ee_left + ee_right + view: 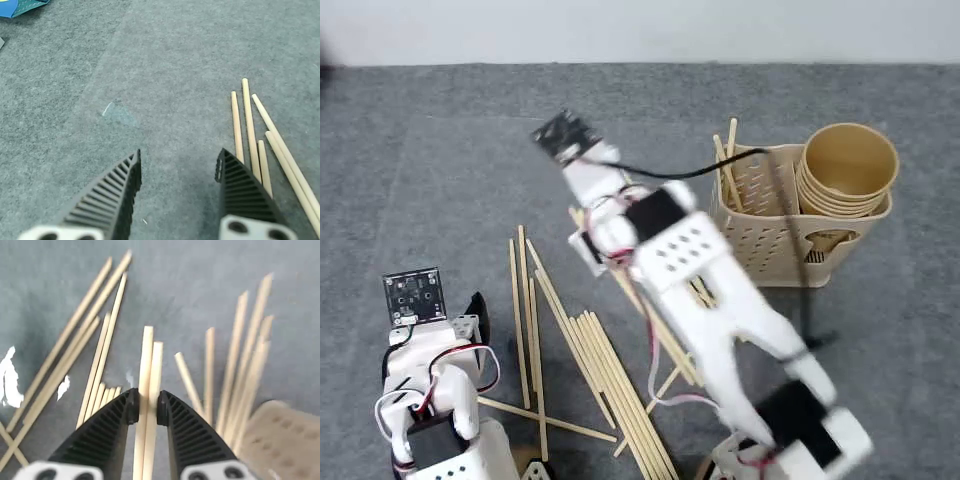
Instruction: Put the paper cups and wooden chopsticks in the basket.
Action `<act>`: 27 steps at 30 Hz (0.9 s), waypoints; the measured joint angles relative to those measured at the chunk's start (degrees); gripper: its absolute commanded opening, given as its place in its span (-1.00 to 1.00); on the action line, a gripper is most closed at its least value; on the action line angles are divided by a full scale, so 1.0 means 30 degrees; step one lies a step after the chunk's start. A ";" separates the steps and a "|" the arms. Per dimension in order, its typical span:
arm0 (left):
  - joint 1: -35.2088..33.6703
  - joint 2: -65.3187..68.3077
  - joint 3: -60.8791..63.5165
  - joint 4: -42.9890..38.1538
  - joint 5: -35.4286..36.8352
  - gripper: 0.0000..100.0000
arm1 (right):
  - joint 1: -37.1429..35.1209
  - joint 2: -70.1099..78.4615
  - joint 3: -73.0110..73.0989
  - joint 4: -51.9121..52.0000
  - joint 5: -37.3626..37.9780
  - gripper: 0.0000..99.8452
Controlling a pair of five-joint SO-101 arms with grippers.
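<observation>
A beige slotted basket stands at the right with a stack of paper cups and two upright chopsticks in it. Many wooden chopsticks lie scattered on the grey mat. Over the middle of the mat, left of the basket, my right gripper is shut on two chopsticks held side by side, above other loose sticks. At the front left my left gripper hangs open over bare mat, with a few chopsticks just beside it.
The white right arm stretches from the front right across the chopstick pile. A black cable runs over the basket's front. A corner of the basket lies close to the right gripper. Grey mat stretches to the far left.
</observation>
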 measured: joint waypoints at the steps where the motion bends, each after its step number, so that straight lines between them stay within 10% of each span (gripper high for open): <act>1: 0.0000 0.0000 0.0000 0.0000 0.0000 -0.54 | 0.0205 -0.0821 0.0000 0.0000 0.0147 -0.98; 27: 0.0000 0.0000 0.0000 0.0000 0.0000 -0.54 | 0.8000 -0.9670 -0.0029 -1.2630 0.1436 -0.98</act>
